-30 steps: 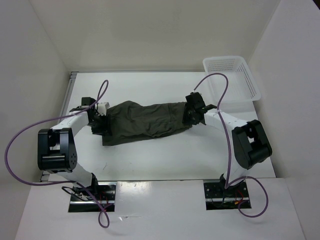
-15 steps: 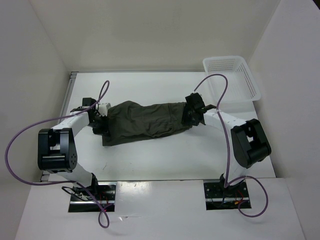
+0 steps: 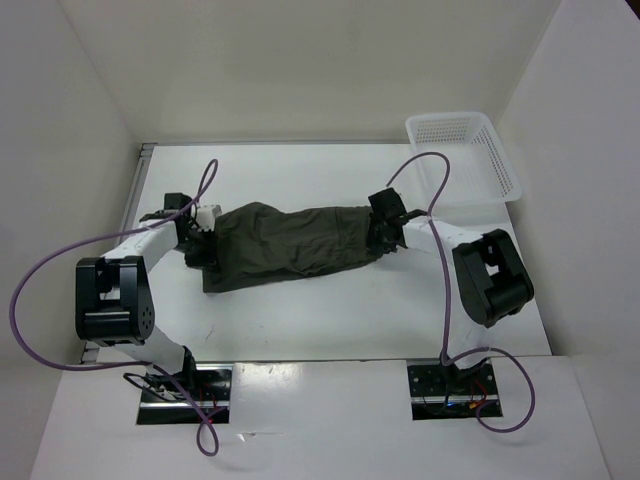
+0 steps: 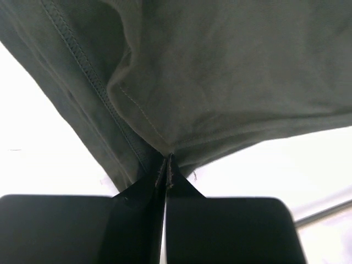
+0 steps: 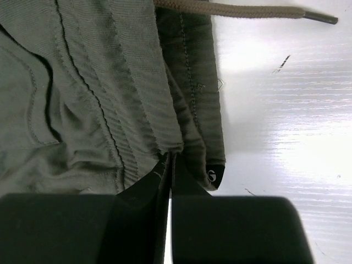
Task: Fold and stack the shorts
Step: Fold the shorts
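The dark olive-green shorts [image 3: 290,243] lie stretched across the middle of the white table, legs to the left, waistband to the right. My left gripper [image 3: 197,243] is shut on the hem at their left end; the left wrist view shows the seamed cloth [image 4: 220,82] pinched at the left gripper's [image 4: 166,159] tips. At the right end my right gripper [image 3: 378,238] is shut on the gathered waistband [image 5: 137,82], with cloth bunched at the right gripper's [image 5: 169,157] tips. The tan drawstring [image 5: 242,10] trails onto the table.
A white plastic lattice basket [image 3: 462,155] stands at the back right corner of the table [image 3: 320,320]. White walls close the table in on the left, back and right. Purple cables loop over both arms.
Both grippers have closed on the shorts' ends, the left before the right. The right arm has shifted slightly left and forward; the shorts lie much as before.
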